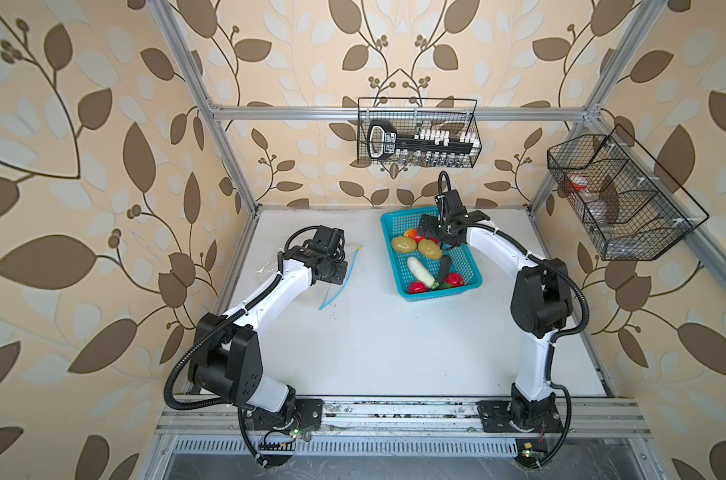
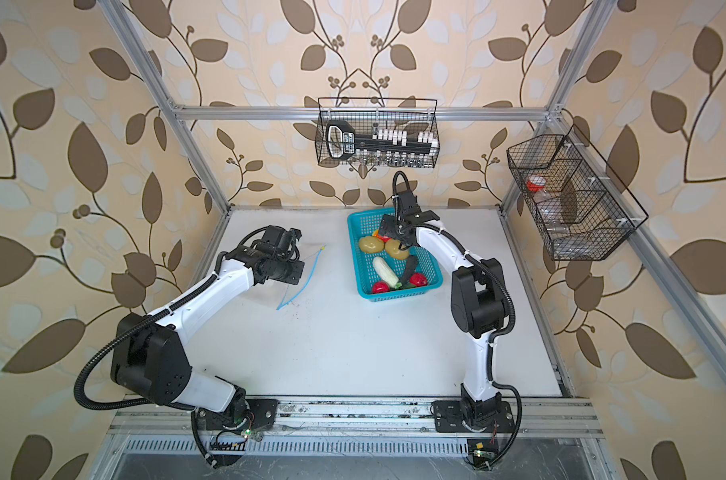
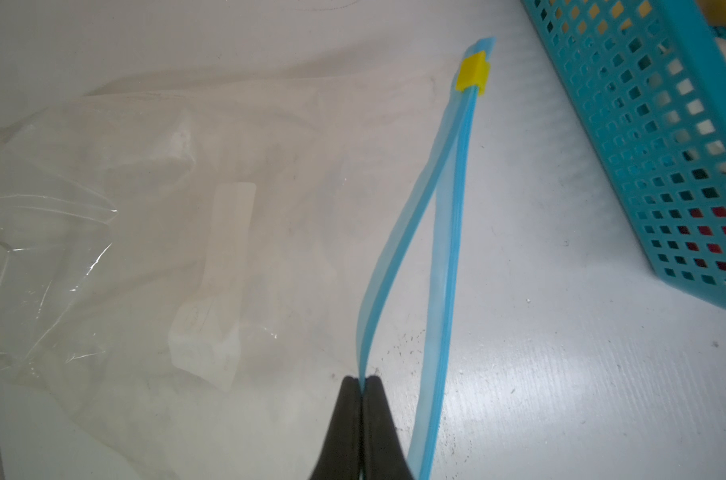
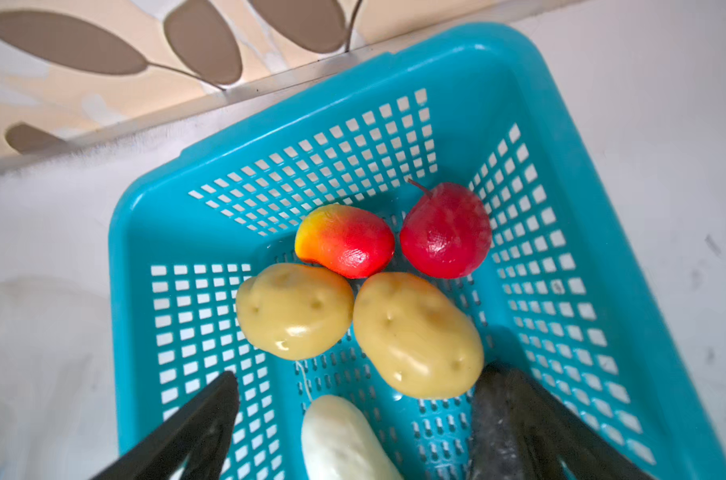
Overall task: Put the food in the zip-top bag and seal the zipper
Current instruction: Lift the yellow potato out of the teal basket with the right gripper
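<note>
One white worktop (image 1: 374, 340). One turquoise basket (image 1: 442, 290) stands toward its back and contains all the food: two potatoes (image 4: 295, 311), three red fruits (image 1: 416, 286), one white vegetable (image 1: 420, 269), one eggplant (image 1: 445, 268), one red-yellow fruit (image 4: 344, 239). One clear bag (image 3: 187, 208) lies on the worktop left of the basket. Right gripper (image 4: 361, 376) is spread wide above the potatoes. Left gripper (image 3: 363, 382) is pinched tight on one lip of the zipper (image 3: 450, 249), with the mouth parted. One yellow slider (image 3: 471, 75) sits at the zipper's far end.

Food (image 1: 403, 244) in basket (image 1: 444, 291), zip-top bag (image 3: 145, 187) at left
</note>
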`<state>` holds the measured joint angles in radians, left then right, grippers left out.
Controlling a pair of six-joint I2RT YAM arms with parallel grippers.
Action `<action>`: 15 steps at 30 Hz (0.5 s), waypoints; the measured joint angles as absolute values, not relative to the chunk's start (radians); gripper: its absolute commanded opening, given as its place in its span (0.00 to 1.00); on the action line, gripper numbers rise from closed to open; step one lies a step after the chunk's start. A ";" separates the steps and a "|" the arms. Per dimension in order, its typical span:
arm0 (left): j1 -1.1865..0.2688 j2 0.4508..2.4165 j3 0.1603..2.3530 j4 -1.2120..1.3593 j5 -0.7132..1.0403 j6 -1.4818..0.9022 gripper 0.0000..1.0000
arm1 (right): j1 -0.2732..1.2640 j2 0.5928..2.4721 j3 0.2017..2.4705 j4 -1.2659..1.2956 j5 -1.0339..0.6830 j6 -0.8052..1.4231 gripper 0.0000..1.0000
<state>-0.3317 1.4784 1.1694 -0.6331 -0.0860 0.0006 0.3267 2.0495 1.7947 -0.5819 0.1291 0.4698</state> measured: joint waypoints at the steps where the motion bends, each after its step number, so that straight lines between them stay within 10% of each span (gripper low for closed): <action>1: -0.332 1.478 1.169 -0.633 -0.086 0.001 0.00 | 0.327 2.053 1.797 -0.587 0.139 0.430 1.00; 15: -0.332 1.478 1.168 -0.632 -0.086 0.000 0.00 | 0.353 2.162 1.802 -0.648 0.221 0.134 1.00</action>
<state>-0.3317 1.4784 1.1679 -0.6323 -0.0856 -0.0002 0.3527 2.1616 1.8023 -0.6483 0.2214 0.1337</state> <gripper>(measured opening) 0.049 0.998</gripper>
